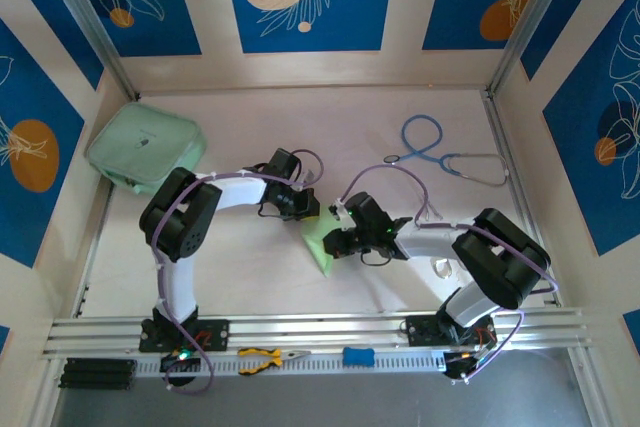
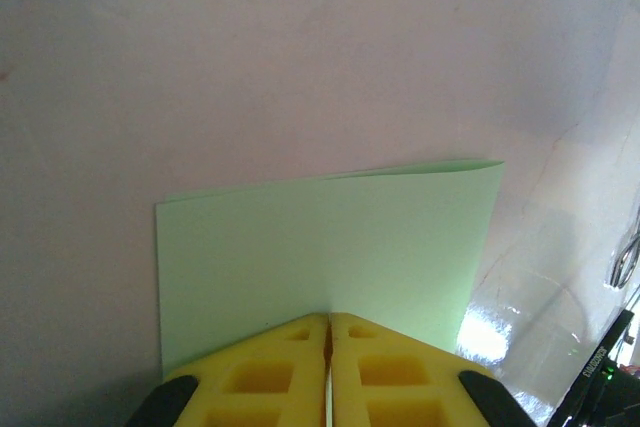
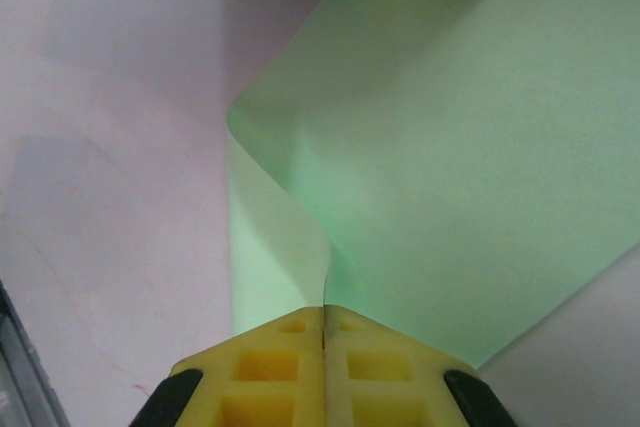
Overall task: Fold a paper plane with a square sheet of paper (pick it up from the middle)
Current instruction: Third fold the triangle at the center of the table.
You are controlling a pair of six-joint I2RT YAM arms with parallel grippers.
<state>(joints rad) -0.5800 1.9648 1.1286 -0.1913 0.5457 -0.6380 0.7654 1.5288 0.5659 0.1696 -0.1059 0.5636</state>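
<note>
Left gripper (image 2: 328, 319) pressed on top of square sheet of paper (image 2: 330, 237), right gripper (image 3: 323, 309) clamped on one edge. Sheet bowed between them, mid table (image 1: 400, 197). I judge: two-point hold to align edges for centre crease.

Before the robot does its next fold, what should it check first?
1. Left fingers shut on the paper: not ok, still closing.
2. Right fingers shut on the paper: ok.
3. Paper flat between both grippers: not ok, it bows in a curve.
4. Edges lined up: cannot tell.
5. Stethoscope and pouch well away from the paper: ok.
</note>
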